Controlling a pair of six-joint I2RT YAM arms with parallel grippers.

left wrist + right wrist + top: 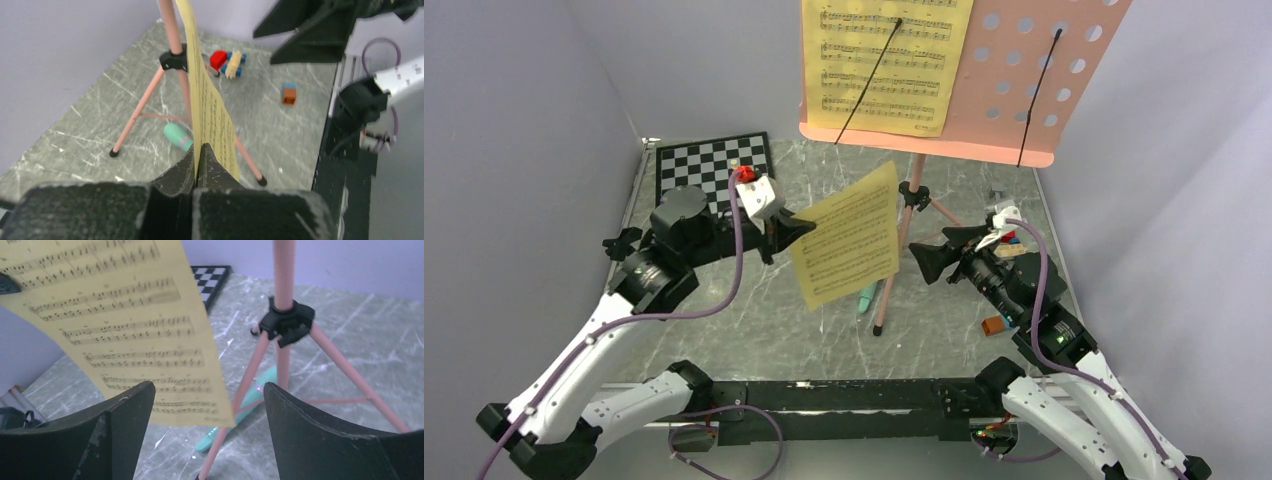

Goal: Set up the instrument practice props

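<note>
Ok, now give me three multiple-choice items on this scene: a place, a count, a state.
1. Where does the mint-green plastic tube lie? A on a chessboard; B on the grey table by the pink perforated music stand's legs; C on the stand.
2. How many yellow printed sheet-music pages show? A one; B two; C three.
3. The right gripper is: A open, empty; B shut on a page; C shut on the tube.
B: beside a leg. B: one on the stand, one pinched by the left gripper. A: its fingers stand wide apart.
</note>
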